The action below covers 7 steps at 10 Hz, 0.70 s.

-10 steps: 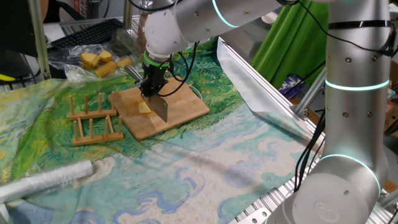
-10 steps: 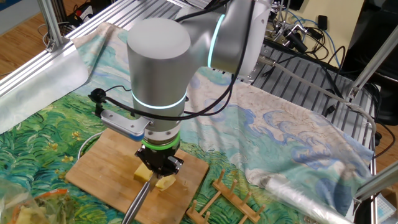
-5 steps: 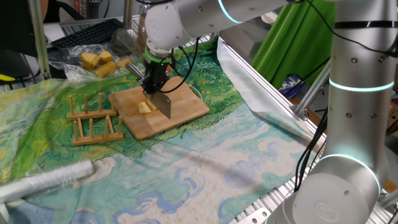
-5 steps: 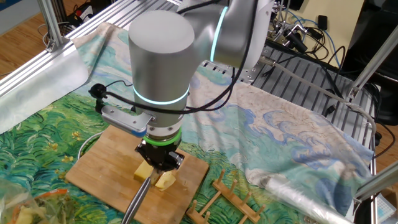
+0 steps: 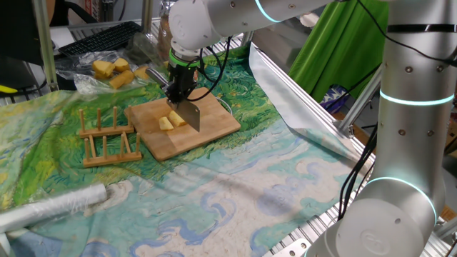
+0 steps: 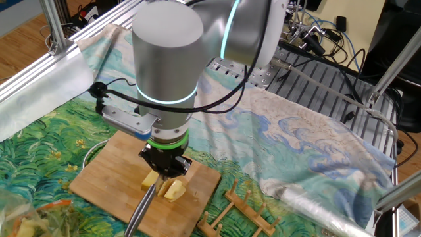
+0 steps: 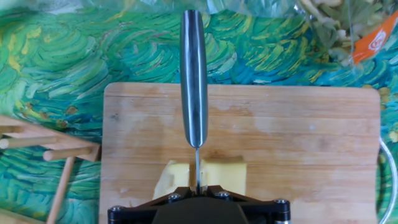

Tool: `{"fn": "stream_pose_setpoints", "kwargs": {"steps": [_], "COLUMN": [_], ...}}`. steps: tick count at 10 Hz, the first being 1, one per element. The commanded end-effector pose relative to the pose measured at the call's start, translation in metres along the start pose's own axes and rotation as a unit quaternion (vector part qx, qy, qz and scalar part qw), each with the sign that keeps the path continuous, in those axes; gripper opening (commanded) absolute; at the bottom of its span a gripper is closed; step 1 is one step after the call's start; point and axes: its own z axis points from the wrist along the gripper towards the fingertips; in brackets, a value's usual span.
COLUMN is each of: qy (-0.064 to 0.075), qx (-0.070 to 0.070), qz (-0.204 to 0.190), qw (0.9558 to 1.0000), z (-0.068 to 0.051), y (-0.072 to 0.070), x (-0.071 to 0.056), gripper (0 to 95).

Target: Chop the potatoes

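Honestly can't see the claw's (image 5: 178,96) fingertips properly in any shot. In the hand view its black body fills the bottom edge and covers the near side of the potatoes (image 7: 202,176), plus wherever the knife (image 7: 193,74) is actually pinched. In the other fixed view the gripper blocks part of the far edge of the cutting board (image 6: 105,181), and the knife handle runs off the bottom edge. The wooden rack (image 6: 240,214) gets cropped there too. In one fixed view the yellow pieces in the plastic bag (image 5: 114,71) at the back are too small to identify.
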Motion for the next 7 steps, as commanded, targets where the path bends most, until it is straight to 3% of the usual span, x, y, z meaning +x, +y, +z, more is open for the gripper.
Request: {"fn": "stream_pose_setpoints", "kwargs": {"steps": [1, 7], "qy": [0.000, 0.000], "qx": [-0.001, 0.001], "qz": [-0.002, 0.000], "qw": [1.0000, 1.0000], "z": [-0.0002, -0.0008], "y": [-0.0056, -0.0085], "x": [0.0001, 0.0008], "gripper": [0.0, 0.0]}}
